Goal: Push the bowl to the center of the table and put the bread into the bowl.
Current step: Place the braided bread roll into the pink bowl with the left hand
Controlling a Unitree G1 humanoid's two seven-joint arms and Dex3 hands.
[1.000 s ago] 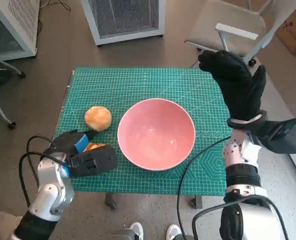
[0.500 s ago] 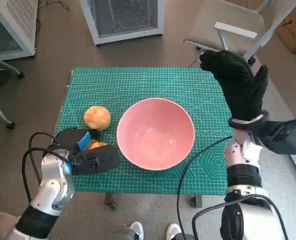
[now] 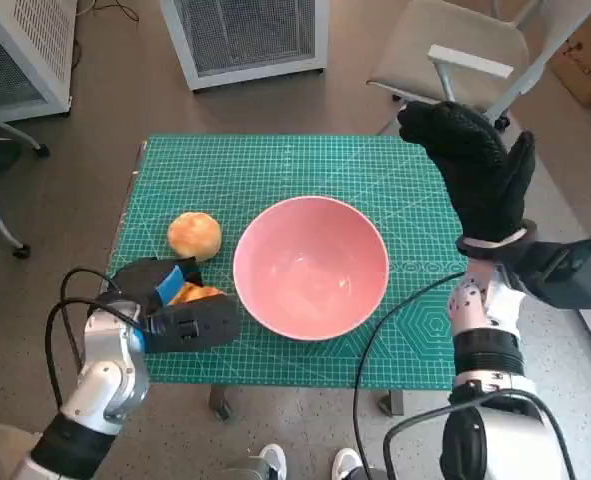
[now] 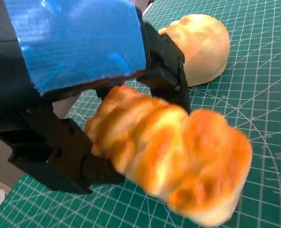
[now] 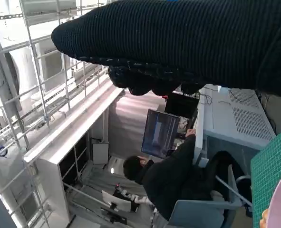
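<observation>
Left robot hand (image 3: 180, 320): grips a golden bread (image 4: 178, 161) low over the surface (image 3: 275, 160), its near-left part.
Right robot hand (image 3: 475, 175): raised, fingers apart, holding nothing.
Bowl (image 3: 311, 267): pink, about mid-surface, just right of the held bread; left robot hand nearer.
Bun (image 3: 195, 235): rests beyond the left robot hand.

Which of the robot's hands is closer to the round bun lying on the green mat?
The left. The left robot hand sits on the mat just beside the round bun, gripping a glazed bread piece. The right robot hand is raised to the right of the pink bowl.
</observation>
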